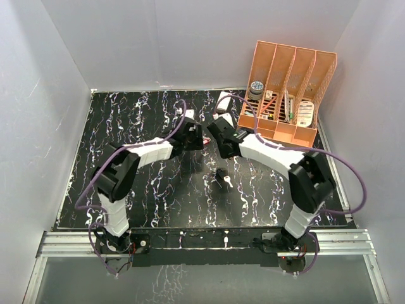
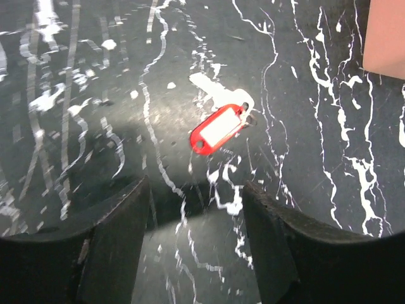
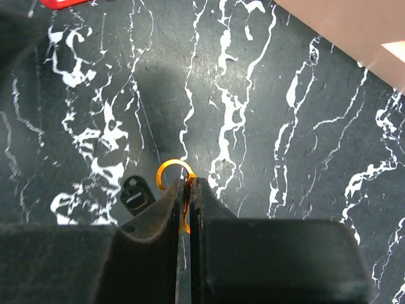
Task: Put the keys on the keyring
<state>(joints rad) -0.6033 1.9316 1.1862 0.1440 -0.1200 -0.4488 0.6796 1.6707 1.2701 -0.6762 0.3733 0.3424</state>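
Observation:
My right gripper [image 3: 190, 182] is shut on the thin orange keyring [image 3: 172, 168], whose open curl sticks out past the fingertips, held above the table. The black-headed key [image 3: 135, 193] lies on the table just left of it; from above it shows in mid-table [image 1: 221, 175] with its pale blade toward me. The red-headed key [image 2: 218, 128] lies flat with a white label, ahead of my left gripper [image 2: 196, 187], which is open, empty and hovering short of it. From above, the two grippers, left [image 1: 197, 138] and right [image 1: 216, 128], face each other near the table's centre back.
An orange slotted organizer [image 1: 288, 92] with small items stands at the back right; its corner shows in the left wrist view [image 2: 386, 38] and the right wrist view [image 3: 354, 25]. A white box [image 1: 224, 101] sits behind the grippers. White walls enclose the black marbled table [image 1: 126, 126].

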